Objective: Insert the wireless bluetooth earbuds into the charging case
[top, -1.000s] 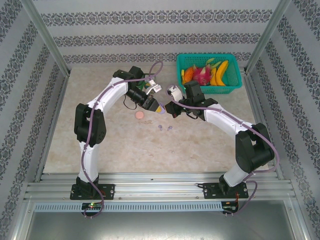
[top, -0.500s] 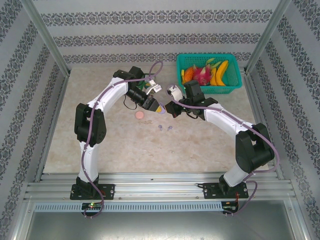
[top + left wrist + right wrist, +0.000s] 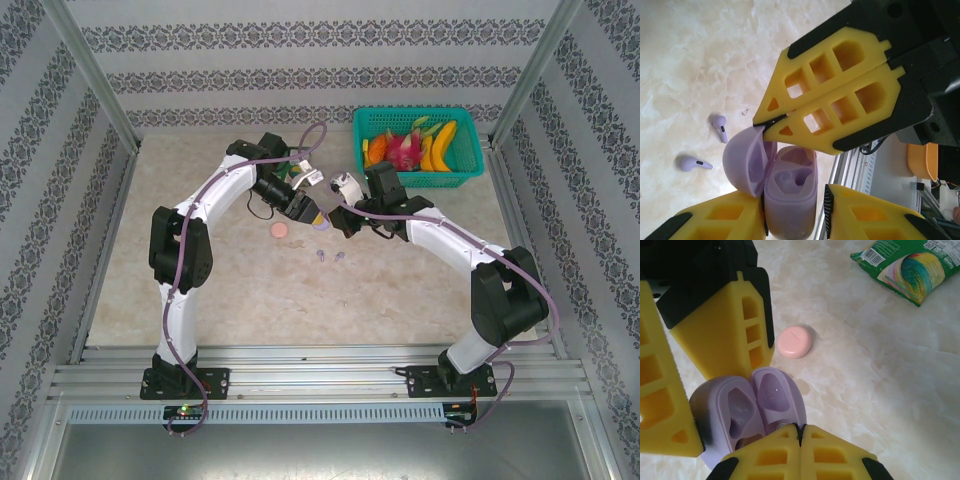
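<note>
On the beige marbled table (image 3: 685, 60), two lilac stemmed earbuds (image 3: 720, 127) are lying loose beside the open lilac clamshell case (image 3: 790, 190). The left gripper (image 3: 792, 222) is partly open around its base, and the right gripper (image 3: 771, 121), fingers pressed together, is touching its lid rim.

A robot test cell in a lab, not a home: the left arm (image 3: 172, 300) and right arm (image 3: 440, 237) are bolted to aluminium rails (image 3: 320, 375) at the bottom. Metal posts (image 3: 92, 75) frame patterned walls (image 3: 300, 40) around a marble-look table (image 3: 250, 290). A basket (image 3: 418, 111) of fruit sits upper right.
</note>
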